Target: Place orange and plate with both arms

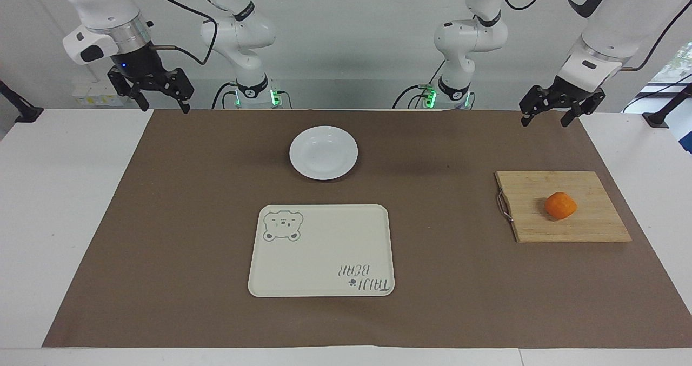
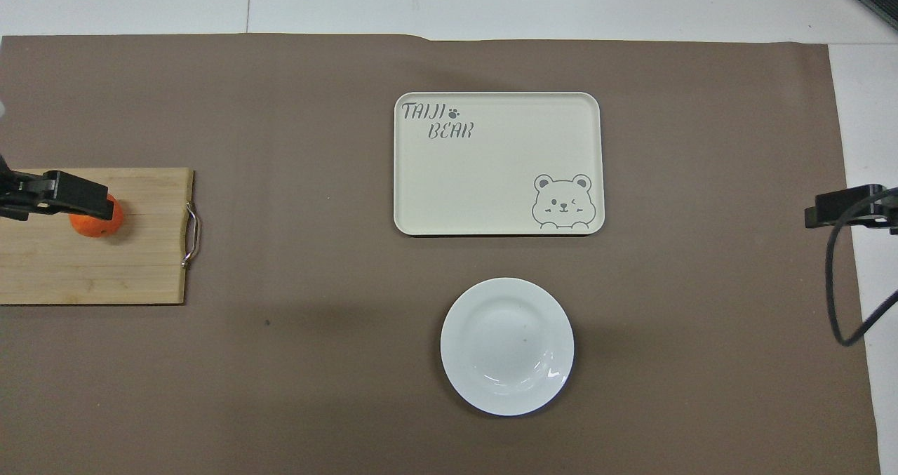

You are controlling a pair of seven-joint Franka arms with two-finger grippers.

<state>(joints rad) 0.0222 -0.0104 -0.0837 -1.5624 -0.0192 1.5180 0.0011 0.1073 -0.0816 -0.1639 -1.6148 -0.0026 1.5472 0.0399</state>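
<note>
The orange (image 1: 560, 205) lies on a wooden cutting board (image 1: 589, 225) toward the left arm's end of the table. The white plate (image 1: 323, 152) sits mid-table, nearer to the robots than the cream bear tray (image 1: 321, 250). My left gripper (image 1: 546, 120) hangs open and empty, high over the board, well clear of the orange. In the overhead view one of its fingers (image 2: 70, 196) overlaps the orange (image 2: 98, 224). My right gripper (image 1: 165, 108) hangs open and empty over the mat's side at the right arm's end.
A brown mat (image 1: 162, 236) covers most of the white table. The board has a metal handle (image 1: 504, 206) on its side toward the tray. The tray (image 2: 491, 173) lies farther from the robots than the plate (image 2: 506, 346). A black cable (image 2: 835, 299) loops at the right arm's end.
</note>
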